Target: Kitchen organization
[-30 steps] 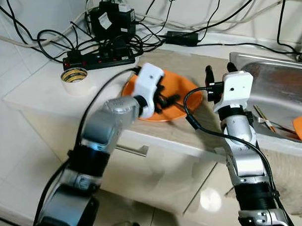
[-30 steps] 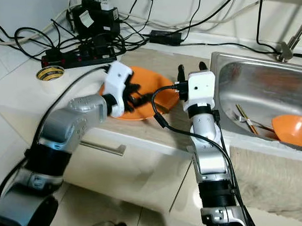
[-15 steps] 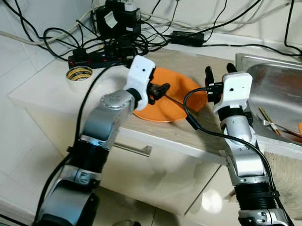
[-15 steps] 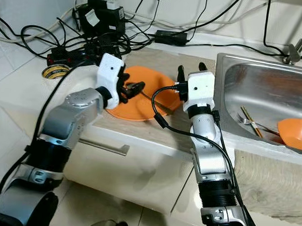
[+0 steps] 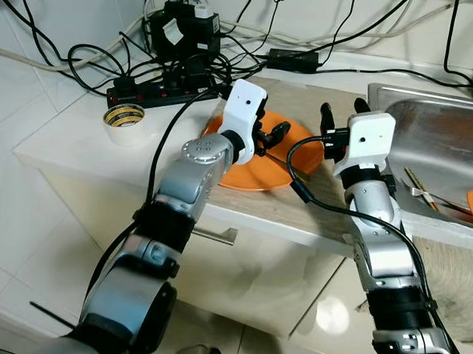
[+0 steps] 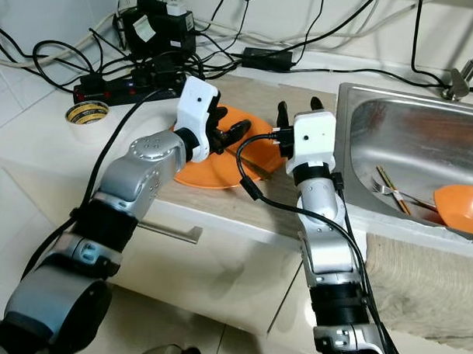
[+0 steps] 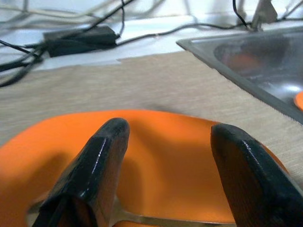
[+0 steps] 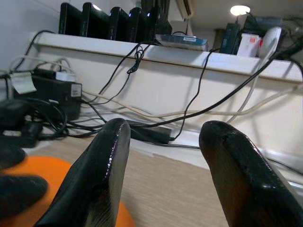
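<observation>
The steel sink (image 5: 447, 145) sat at the counter's right end. Left of the sink lay the orange plate (image 5: 278, 151). The left gripper (image 7: 163, 177), jaws spread and empty, hovered over the plate, likely after the utensil (image 7: 142, 218) there. The right gripper (image 8: 163, 182) hovered between plate and sink, jaws apart.

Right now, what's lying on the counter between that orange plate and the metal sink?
In the left eye view, bare beige countertop runs between the orange plate and the sink. The right gripper hovers above that stretch, fingers open, with its black cable looping across.
</observation>
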You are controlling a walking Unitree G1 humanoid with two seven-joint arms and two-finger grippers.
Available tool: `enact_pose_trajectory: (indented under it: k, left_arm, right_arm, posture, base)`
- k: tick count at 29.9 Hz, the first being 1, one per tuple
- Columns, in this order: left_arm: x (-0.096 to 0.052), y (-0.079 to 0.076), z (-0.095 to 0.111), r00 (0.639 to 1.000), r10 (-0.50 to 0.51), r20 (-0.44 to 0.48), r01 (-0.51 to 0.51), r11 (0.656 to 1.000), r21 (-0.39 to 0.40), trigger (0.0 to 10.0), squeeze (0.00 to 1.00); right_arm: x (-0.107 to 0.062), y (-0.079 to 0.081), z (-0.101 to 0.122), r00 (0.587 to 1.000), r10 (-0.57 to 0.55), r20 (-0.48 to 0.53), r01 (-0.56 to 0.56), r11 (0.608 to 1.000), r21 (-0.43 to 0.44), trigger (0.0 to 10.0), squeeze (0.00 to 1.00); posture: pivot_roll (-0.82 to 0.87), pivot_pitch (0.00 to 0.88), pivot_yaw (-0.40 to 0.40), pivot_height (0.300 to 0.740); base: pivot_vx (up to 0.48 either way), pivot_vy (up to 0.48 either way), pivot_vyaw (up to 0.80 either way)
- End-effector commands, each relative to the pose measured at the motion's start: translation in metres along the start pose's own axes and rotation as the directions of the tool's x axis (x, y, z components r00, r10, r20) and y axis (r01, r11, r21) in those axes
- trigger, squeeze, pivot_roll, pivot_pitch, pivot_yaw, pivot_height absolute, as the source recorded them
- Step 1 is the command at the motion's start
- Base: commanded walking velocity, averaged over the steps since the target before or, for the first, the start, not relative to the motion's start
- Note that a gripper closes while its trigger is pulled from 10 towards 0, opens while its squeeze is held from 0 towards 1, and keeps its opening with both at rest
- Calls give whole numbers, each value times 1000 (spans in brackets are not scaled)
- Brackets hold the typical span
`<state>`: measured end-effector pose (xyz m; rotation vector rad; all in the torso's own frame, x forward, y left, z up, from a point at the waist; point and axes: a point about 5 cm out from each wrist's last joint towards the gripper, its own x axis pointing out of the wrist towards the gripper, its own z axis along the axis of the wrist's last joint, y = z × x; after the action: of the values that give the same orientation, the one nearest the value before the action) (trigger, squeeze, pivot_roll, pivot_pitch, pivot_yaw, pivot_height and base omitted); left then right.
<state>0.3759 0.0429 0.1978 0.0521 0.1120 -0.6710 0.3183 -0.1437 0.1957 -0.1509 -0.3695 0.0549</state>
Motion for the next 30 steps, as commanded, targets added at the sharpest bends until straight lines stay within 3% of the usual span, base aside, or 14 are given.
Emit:
enact_pose_trajectory:
  k: [1,4,12,19,21,22,25,30]
  left_arm:
    - [3,0,2,1000,-24,0,24,1000,9,10000,0]
    - [7,-2,1,999,-48,-7,48,999,1,10000,0]
    - [16,-11,-2,995,-101,-10,101,995,6,10000,0]
    - [20,-14,-2,993,-119,1,119,993,-15,10000,0]
    - [20,-14,-2,993,-119,1,119,993,-20,10000,0]
    - [20,-14,-4,993,-119,-1,119,993,-24,10000,0]
    - [20,-14,-4,993,-116,0,116,993,-27,10000,0]
    - [18,-8,-9,995,-95,-16,94,995,-35,10000,0]
  right_arm:
    - [-4,-12,4,999,-14,-39,16,998,63,10000,0]
    - [-10,-23,3,994,11,-104,2,991,131,10000,0]
    - [-30,-61,9,965,161,-208,-146,985,87,10000,0]
    - [-43,-95,19,857,364,-366,-348,931,110,10000,0]
    - [-43,-95,20,844,388,-371,-370,921,121,10000,0]
    - [-43,-94,22,815,436,-383,-404,900,165,10000,0]
    - [-42,-93,23,803,455,-385,-419,890,179,10000,0]
    - [-35,-80,31,753,561,-345,-491,827,273,10000,0]
  posture:
    - [-65,0,93,740]
    - [-84,0,101,740]
    - [-146,0,117,740]
    - [-164,0,99,740]
    - [-163,0,95,740]
    - [-157,0,87,740]
    - [-154,0,83,740]
    - [-130,0,63,740]
  base:
    - [0,0,0]
    - [0,0,0]
    - [0,0,0]
    - [0,0,0]
    - [0,0,0]
    - [0,0,0]
    - [0,0,0]
    - [0,0,0]
